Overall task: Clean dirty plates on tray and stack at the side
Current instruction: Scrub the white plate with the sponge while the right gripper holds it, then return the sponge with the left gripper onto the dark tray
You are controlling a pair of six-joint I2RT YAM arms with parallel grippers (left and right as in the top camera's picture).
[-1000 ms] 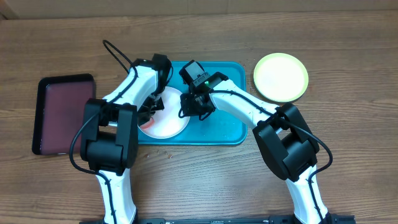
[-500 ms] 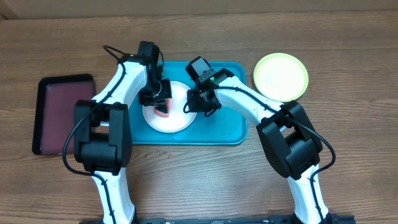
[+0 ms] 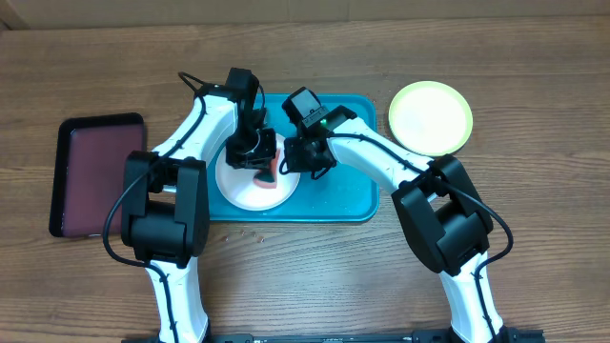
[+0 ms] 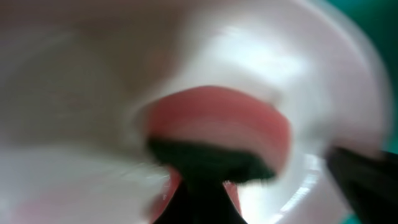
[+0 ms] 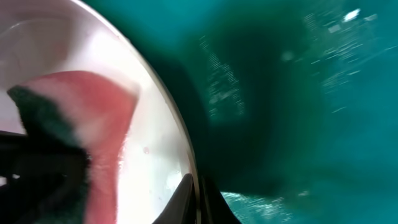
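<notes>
Left gripper (image 3: 257,157) is clamped tight on a pink sponge (image 3: 268,170) with a dark scrub side, pressing it onto the white plate (image 3: 246,189). That plate lies at the left end of the teal tray (image 3: 343,191). Right gripper (image 3: 294,162) is closed narrow on the plate's right rim; the wrist view shows it pinching right at the edge. Yellow-green plate (image 3: 430,117) sits off the tray on the surface (image 3: 534,191), just beside its right end. A maroon tray (image 3: 98,174) lies far left.

Left arm (image 3: 203,126) and right arm (image 3: 367,154) bend inward, wrists close together, jaws closed.
</notes>
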